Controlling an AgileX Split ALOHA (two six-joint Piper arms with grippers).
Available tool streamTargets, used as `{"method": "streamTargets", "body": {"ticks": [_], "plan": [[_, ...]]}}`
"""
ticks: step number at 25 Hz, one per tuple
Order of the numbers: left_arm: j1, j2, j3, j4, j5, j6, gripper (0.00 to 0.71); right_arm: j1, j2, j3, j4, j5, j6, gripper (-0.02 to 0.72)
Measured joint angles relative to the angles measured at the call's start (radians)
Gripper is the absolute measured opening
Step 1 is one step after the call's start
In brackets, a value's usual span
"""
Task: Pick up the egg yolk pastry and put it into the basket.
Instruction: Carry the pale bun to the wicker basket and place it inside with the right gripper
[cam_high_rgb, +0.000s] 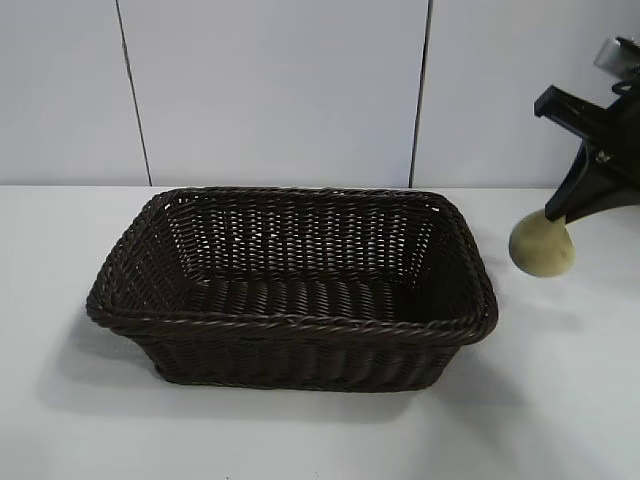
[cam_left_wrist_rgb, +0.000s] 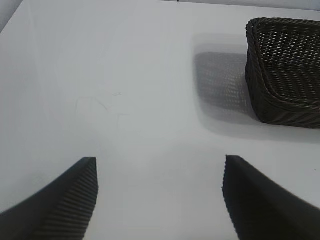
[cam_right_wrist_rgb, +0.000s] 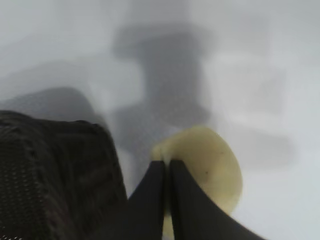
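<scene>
Your white counter carries one basket. At its 3 o'clock your right claw, pinched tight, holds the one pastry aloft. Your left claw gapes wide, holding nothing.

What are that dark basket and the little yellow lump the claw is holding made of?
The basket looks like woven wicker or a plastic imitation: dark brown strands, a braided rim, a slight sheen; which one is unclear. The egg yolk pastry, pinched by the right gripper beside the basket and above the table, looks like soft matte dough, pale yellow and smooth; it may be a model.
</scene>
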Motion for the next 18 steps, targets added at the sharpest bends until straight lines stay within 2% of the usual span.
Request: {"method": "streamTargets", "body": {"ticks": [5, 10, 14, 18], "plan": [[0.0, 0.0, 0.0, 0.0, 0.0, 0.0, 0.511, 0.067, -0.053, -0.058, -0.005, 0.058, 0.0, 0.021], [0.0, 0.0, 0.0, 0.0, 0.0, 0.0, 0.511, 0.23, -0.056, -0.136, -0.005, 0.08, 0.024, 0.021], [0.0, 0.0, 0.0, 0.0, 0.0, 0.0, 0.511, 0.386, -0.054, -0.155, -0.005, 0.002, 0.054, 0.021], [0.0, 0.0, 0.0, 0.0, 0.0, 0.0, 0.511, 0.498, -0.02, -0.156, -0.005, -0.092, 0.1, 0.021]]}}
